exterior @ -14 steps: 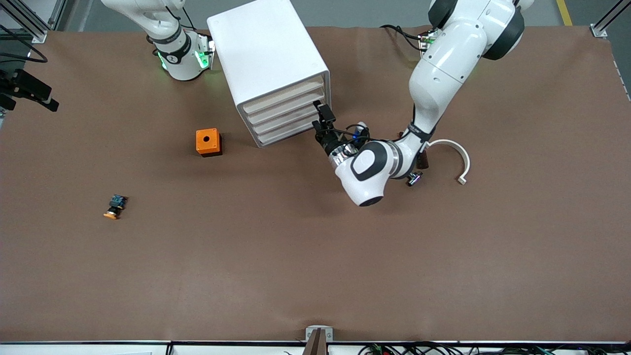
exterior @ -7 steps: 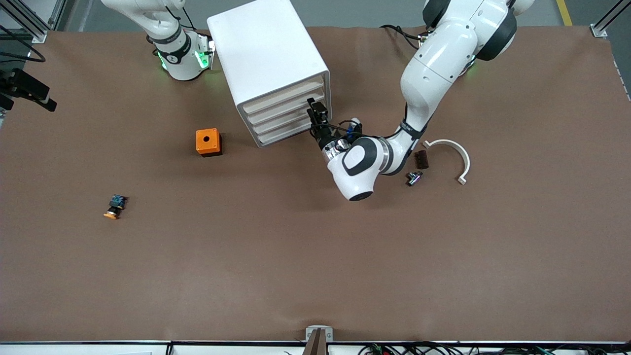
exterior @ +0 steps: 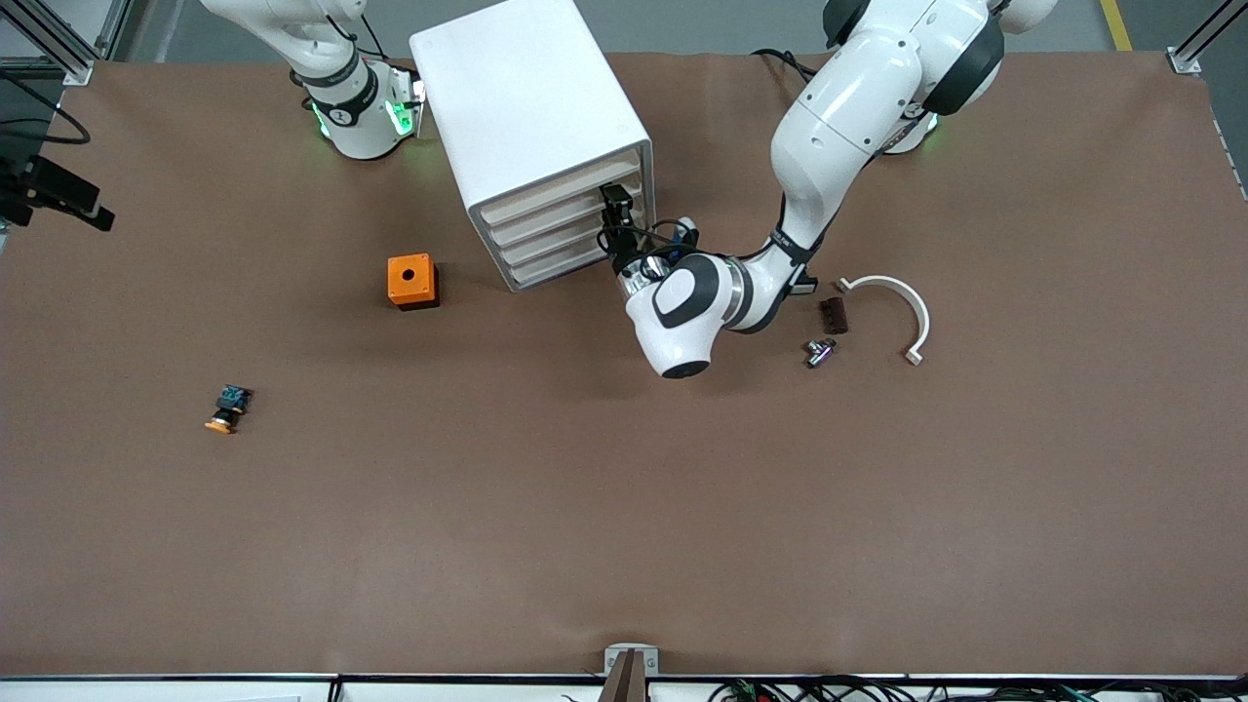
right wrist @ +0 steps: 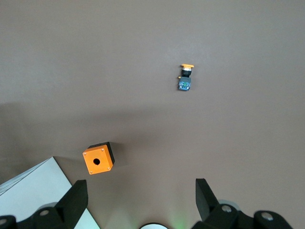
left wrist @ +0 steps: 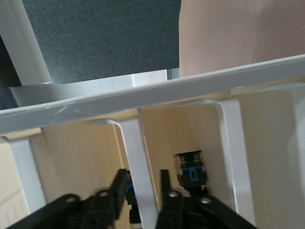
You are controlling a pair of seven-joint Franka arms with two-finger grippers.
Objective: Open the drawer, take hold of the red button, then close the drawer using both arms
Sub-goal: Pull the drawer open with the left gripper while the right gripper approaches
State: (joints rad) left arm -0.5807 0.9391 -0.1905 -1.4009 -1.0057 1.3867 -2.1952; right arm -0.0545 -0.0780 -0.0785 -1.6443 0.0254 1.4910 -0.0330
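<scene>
In the front view, a white cabinet (exterior: 531, 127) with four stacked drawers is seen on a brown table (exterior: 624, 507), close to the robots' bases. The left gripper (exterior: 612, 210) is pressed up against the cabinet's front, at about the height of the upper drawers. The drawer (exterior: 551, 270) named in the task is an upper one, and it appears closed. No red-capped button can be made out in this view. An orange box (exterior: 412, 281) lies beside the cabinet toward the right arm's end of the table, and an orange-capped button (exterior: 227, 408) lies nearer the camera. A white curved piece (exterior: 892, 304), a dark block (exterior: 833, 315) and a small metal part (exterior: 819, 352) lie toward the left arm's end. Much bare table is left in front of the cabinet for a drawer to slide out.

In the left wrist view, the left gripper's jaws are set narrowly around a thin white upright bar (left wrist: 141, 176) on a drawer front. The bar looks stiff, smooth and probably slippery, so a firm, square hold seems wise. A black-and-blue body (left wrist: 191, 171) is glimpsed inside; its cap is hidden.

In the right wrist view, the right gripper (right wrist: 142, 201) waits high above the table with its jaws wide and empty, above the orange box and the orange-capped button.
</scene>
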